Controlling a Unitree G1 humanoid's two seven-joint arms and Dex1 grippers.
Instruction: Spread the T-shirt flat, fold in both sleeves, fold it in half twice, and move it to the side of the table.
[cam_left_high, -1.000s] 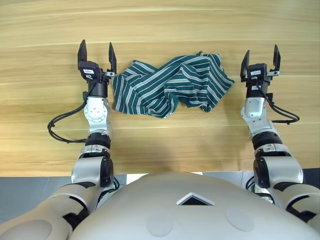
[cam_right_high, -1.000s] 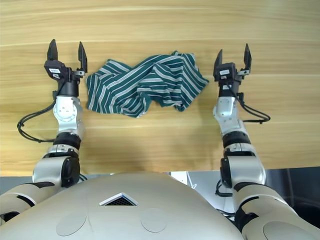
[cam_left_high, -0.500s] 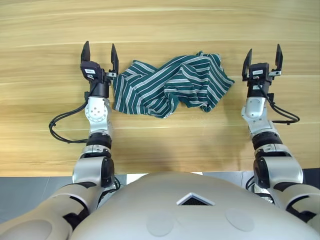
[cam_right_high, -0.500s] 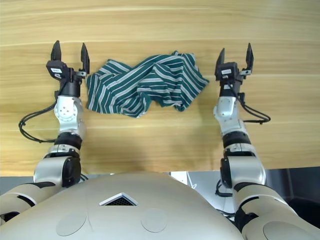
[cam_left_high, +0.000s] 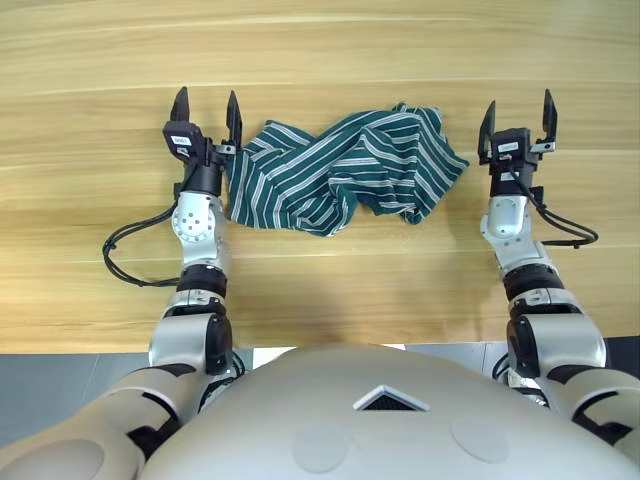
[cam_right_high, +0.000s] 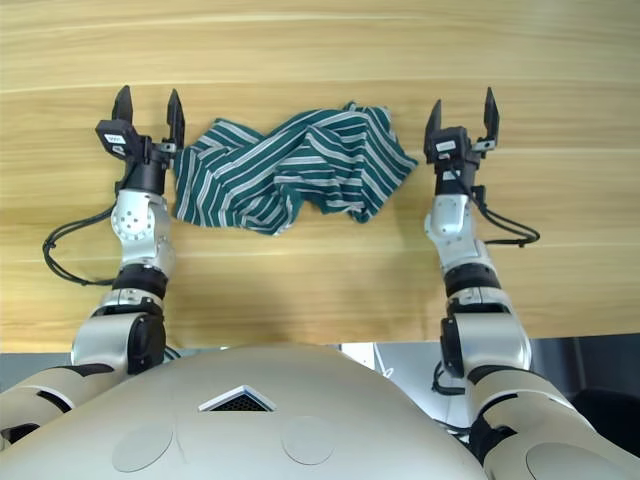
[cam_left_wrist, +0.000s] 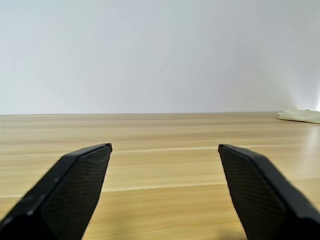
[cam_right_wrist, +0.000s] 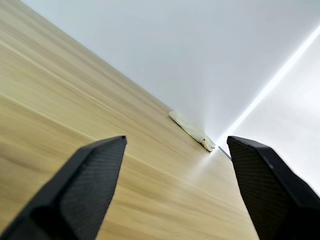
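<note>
On the light wooden table (cam_left_high: 320, 50), between the two arms, the crumpled dark green T-shirt with white stripes (cam_left_high: 340, 172) lies in a bunched heap, its long axis running left to right. The left gripper (cam_left_high: 206, 98) sits just beside the shirt's left edge, its inner finger nearly at the fabric. The right gripper (cam_left_high: 518, 102) is near the right edge but clearly apart, so the left arm is nearer. Both grippers point to the far side with fingers spread wide and hold nothing. The cloth is twisted and doubled over, and the sleeves cannot be told apart. It is not yet spread; each gripper likely needs to move inward.
</note>
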